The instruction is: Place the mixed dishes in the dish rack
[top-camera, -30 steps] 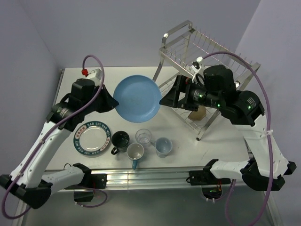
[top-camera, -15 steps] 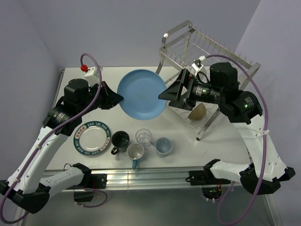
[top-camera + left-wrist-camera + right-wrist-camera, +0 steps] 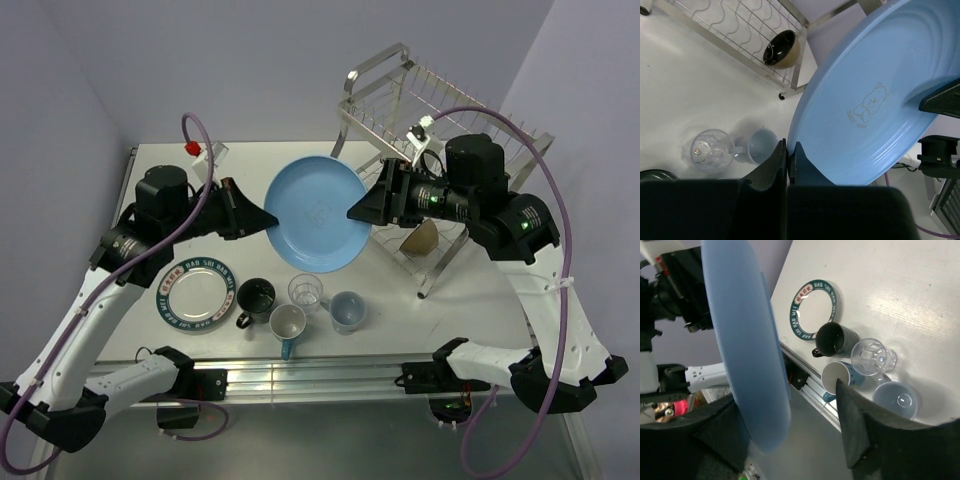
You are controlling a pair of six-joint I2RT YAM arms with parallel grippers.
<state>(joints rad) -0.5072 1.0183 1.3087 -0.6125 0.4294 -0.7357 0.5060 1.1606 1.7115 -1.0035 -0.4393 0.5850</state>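
1. Your left fingers point(image 3: 781, 156) are clenched on the left rim of the large light-blue plate point(image 3: 315, 213), holding it tilted above the table point(image 3: 480, 290).
2. Your right fingers point(image 3: 360, 212) are spread wide, with the plate's opposite rim between them.
3. The dish rack point(image 3: 440, 110) stands just right of the plate, with the black bowl point(image 3: 420, 236) in its lower tier.
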